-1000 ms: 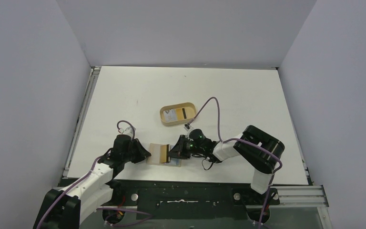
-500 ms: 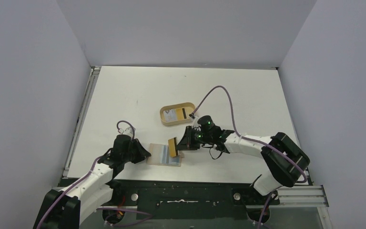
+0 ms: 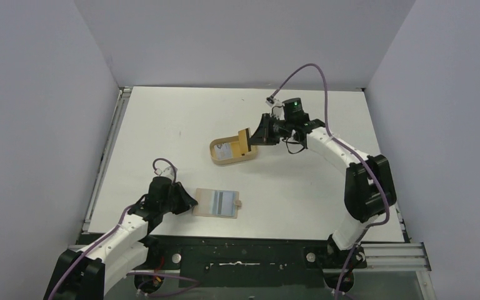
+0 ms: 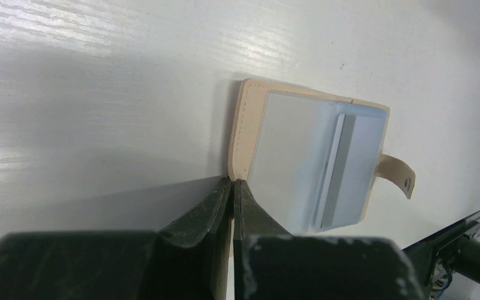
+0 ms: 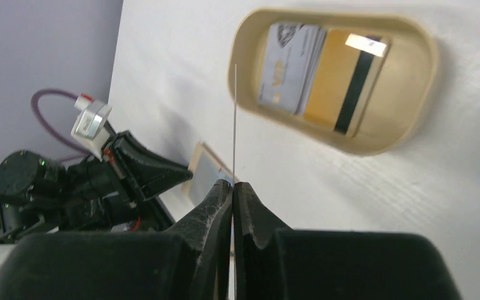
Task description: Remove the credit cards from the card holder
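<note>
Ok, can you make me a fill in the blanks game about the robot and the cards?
1. The right end effector holds a gold card above the tan ____.
2. A second gold card, in the tray, has a ____ stripe.
3. The card holder lies ____ on the table.
4. The end effector at its edge is the ____ one.
Missing words: tray, black, open, left.

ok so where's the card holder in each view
top external: card holder near the front edge, left of centre
left wrist: card holder large, centre right
right wrist: card holder small, left of centre, below the tray
shared landmark: the left jaws, shut at its edge, in all three
</note>
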`<state>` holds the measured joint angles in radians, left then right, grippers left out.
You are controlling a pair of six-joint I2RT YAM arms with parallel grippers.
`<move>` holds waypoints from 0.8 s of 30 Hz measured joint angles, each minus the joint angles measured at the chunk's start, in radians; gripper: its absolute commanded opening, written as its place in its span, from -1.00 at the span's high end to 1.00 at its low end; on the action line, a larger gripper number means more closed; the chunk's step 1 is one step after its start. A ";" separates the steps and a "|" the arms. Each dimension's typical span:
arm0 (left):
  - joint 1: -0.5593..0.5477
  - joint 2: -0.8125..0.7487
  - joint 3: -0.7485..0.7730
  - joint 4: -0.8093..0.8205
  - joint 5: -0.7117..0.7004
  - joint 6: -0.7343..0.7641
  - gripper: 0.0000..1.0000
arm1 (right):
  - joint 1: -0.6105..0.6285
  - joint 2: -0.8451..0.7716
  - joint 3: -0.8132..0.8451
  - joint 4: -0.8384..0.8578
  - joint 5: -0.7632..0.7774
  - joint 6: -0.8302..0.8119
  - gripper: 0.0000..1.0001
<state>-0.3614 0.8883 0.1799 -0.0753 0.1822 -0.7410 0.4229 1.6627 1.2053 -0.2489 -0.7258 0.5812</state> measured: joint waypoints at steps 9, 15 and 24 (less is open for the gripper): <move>0.000 -0.003 0.000 -0.005 -0.002 -0.003 1.00 | -0.042 0.289 0.282 -0.161 -0.015 -0.126 1.00; 0.000 -0.006 0.000 -0.008 -0.003 -0.005 1.00 | -0.037 0.356 0.290 -0.171 -0.022 -0.127 1.00; 0.000 -0.008 0.000 -0.011 -0.003 -0.006 1.00 | -0.029 0.404 0.310 -0.142 -0.024 -0.117 1.00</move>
<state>-0.3614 0.8803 0.1799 -0.0864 0.1787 -0.7471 0.3935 2.0670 1.5154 -0.3904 -0.7494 0.4641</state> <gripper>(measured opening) 0.008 0.029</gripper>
